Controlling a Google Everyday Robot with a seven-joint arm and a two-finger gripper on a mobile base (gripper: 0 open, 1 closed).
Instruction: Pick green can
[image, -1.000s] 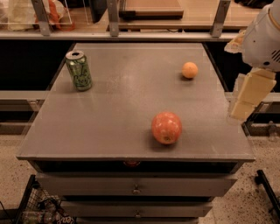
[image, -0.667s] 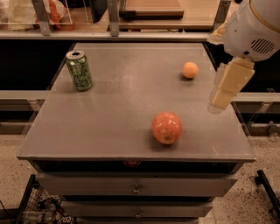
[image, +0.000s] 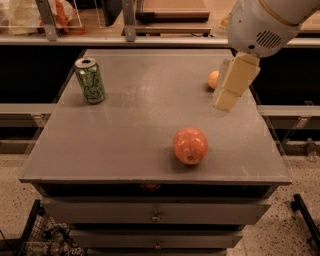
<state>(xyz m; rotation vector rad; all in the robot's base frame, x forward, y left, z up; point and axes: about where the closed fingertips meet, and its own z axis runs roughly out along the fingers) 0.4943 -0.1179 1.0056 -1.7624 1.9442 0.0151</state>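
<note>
The green can (image: 90, 80) stands upright near the far left corner of the grey table (image: 135, 125). It has a silver top and pale scribbled markings on its side. My gripper (image: 226, 100) hangs from the white arm (image: 262, 22) over the right side of the table. It points down and left, far to the right of the can and holding nothing. It partly covers a small orange fruit (image: 213, 79).
A red-orange fruit (image: 190, 145) lies near the table's front edge, right of centre. A shelf with metal posts (image: 129, 20) runs behind the table. Drawers (image: 155, 215) sit under the tabletop. A wire basket (image: 42, 237) is on the floor at lower left.
The arm and gripper have moved left from beyond the table's right edge to over the table, beside the small orange. The can and fruits have not moved.
</note>
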